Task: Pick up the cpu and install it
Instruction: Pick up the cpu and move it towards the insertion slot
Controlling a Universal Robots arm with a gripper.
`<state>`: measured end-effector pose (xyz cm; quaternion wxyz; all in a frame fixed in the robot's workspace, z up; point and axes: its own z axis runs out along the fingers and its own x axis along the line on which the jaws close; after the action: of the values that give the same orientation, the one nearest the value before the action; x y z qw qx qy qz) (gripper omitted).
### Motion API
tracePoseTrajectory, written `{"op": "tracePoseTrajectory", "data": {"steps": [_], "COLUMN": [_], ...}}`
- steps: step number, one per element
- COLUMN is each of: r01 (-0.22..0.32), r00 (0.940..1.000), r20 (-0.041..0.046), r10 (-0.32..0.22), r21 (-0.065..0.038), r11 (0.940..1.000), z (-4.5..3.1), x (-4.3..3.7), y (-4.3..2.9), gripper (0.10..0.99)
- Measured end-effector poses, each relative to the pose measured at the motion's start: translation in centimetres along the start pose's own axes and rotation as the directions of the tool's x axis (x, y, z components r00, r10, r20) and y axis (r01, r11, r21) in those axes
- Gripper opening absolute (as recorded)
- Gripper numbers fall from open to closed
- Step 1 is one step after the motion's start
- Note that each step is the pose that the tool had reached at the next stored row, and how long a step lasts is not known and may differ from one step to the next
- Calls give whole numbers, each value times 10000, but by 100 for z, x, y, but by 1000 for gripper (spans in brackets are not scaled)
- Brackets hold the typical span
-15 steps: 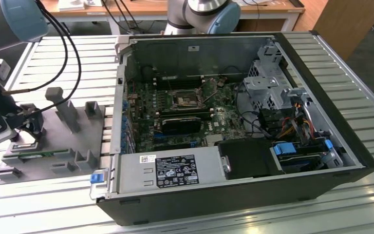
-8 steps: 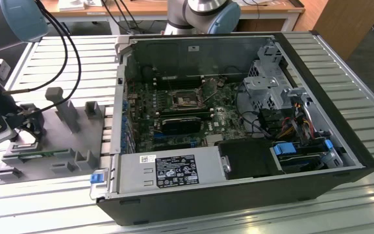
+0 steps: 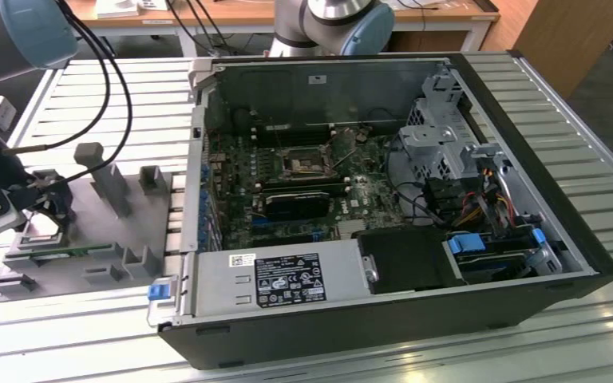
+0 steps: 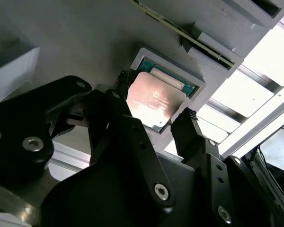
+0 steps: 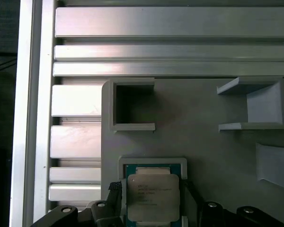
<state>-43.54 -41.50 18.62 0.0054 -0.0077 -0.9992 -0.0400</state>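
With black fingers (image 4: 189,127) spread wider than it, the end effector (image 4: 156,99) straddled the small square silver-grey cpu (image 5: 153,196), lying flat in a pocket of the grey plastic holder (image 5: 213,142) at nine o'clock from the black computer case (image 3: 392,327) in the exterior view, seemingly to clamp its edges.

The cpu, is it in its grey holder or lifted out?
In. The cpu lies flat inside the raised rim of the grey holder, with the gripper open astride it.

Cpu (image 5: 153,197) (image 4: 155,100): silver square chip, flat in grey holder recess.
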Motion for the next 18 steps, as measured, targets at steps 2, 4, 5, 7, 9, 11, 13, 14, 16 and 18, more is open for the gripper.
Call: {"op": "tracePoseTrajectory", "data": {"steps": [2,4,5,7,9,11,13,14,16,18], "r01": [0,1,1,0,1,0,0,0,0,0], "r00": [10000,10000,10000,10000,10000,10000,10000,10000,10000,10000], "r20": [0,1,1,0,1,1,2,2,0,-6], "r10": [0,-1,-1,0,-1,0,0,0,0,0], "r21": [-1,-1,-1,-1,-1,-1,-2,-2,-2,-5], "r11": [10000,10000,10000,10000,10000,10000,10000,10000,10000,10000], "z": [0,1,2,2,0,-31,-79,-95,-125,-166], "x": [0,0,0,0,0,1,1,1,1,2], "y": [0,0,0,0,0,3,7,8,10,14], "gripper": [635,620,620,553,553,537,525,525,525,525]}}
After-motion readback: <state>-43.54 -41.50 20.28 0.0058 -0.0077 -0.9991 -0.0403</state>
